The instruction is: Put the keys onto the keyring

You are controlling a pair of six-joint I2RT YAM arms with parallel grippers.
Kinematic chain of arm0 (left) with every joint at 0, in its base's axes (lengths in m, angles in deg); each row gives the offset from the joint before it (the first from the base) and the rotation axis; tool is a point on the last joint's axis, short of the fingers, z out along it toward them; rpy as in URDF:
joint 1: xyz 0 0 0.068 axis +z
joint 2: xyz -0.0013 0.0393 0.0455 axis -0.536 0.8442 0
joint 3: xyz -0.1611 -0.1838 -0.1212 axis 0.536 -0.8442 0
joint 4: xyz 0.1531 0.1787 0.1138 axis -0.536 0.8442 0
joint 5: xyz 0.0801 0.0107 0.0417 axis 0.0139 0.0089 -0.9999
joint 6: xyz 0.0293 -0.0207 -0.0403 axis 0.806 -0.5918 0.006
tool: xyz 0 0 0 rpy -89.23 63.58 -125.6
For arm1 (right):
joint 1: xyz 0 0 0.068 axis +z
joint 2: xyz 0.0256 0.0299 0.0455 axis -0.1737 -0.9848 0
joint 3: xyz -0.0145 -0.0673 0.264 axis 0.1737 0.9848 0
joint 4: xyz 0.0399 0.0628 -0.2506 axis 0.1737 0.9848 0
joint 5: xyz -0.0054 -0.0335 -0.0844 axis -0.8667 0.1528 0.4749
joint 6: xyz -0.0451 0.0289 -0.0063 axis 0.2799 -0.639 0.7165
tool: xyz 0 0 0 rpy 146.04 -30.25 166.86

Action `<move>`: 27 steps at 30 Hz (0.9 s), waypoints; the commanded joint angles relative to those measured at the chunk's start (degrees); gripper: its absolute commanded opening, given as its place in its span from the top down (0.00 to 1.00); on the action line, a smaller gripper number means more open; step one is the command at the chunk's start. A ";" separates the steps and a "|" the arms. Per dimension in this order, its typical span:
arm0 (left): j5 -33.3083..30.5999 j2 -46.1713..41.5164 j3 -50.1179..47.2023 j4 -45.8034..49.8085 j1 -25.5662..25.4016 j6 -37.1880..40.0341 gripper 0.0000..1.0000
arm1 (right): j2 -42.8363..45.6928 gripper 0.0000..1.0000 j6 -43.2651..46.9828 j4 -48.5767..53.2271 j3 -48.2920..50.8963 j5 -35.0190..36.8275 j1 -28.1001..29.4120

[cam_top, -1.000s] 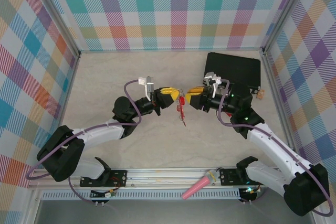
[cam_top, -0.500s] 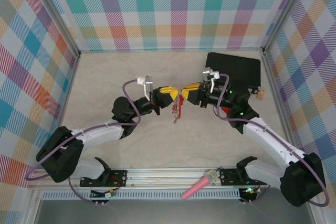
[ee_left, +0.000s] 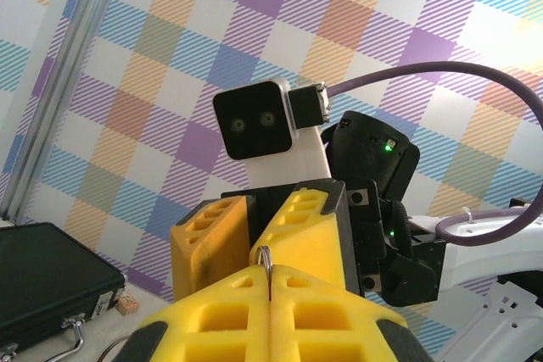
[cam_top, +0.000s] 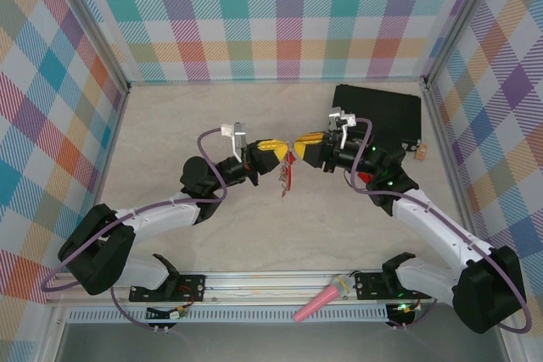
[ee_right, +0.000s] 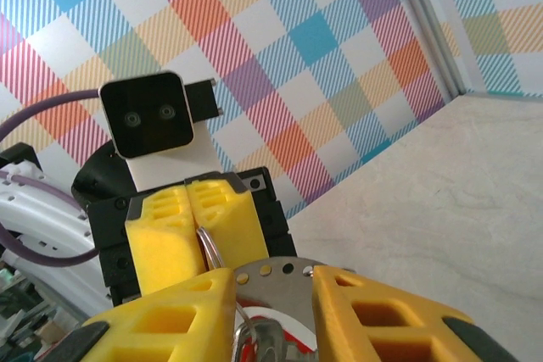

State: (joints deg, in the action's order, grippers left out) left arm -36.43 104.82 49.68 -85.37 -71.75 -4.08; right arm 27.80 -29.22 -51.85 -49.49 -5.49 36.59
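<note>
- Silvery keyring is up off the table, its thin loop standing out of the seam between the left gripper's yellow fingers.
- Left gripper is pressed together on the keyring; no gap shows at the pads.
- Red keys hang in a small cluster just under the spot where the two grippers meet, mid-table in the top view. They are too small to count.
- Whether each key is really on the wire or just dangling against it, I cannot tell.
- Right gripper faces the left one nearly tip to tip. Its fingers stand apart, with a silvery perforated plate and a bit of red in the gap. Whether the pads bear on that piece, I cannot tell.
- Judgement: mid-task, at the threading stage. The ring is held and presented, with at least some keys gathered at it.
- Left to do, by my reading: work the piece at the right gripper onto the ring, then check for strays.
- Red speck beside the right arm may be a loose key, but it is too small to say.
- Black case sits behind, well apart.
</note>
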 commanded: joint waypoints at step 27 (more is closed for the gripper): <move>0.07 -1.57 0.27 -3.21 -0.30 -0.50 1.00 | -2.88 0.79 1.92 -0.05 -3.99 -6.48 2.26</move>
State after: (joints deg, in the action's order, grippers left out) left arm -36.38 104.82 49.68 -85.37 -71.75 -4.45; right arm 25.33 -28.78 -52.00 -52.31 -10.67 38.49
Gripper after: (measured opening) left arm 0.045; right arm 0.208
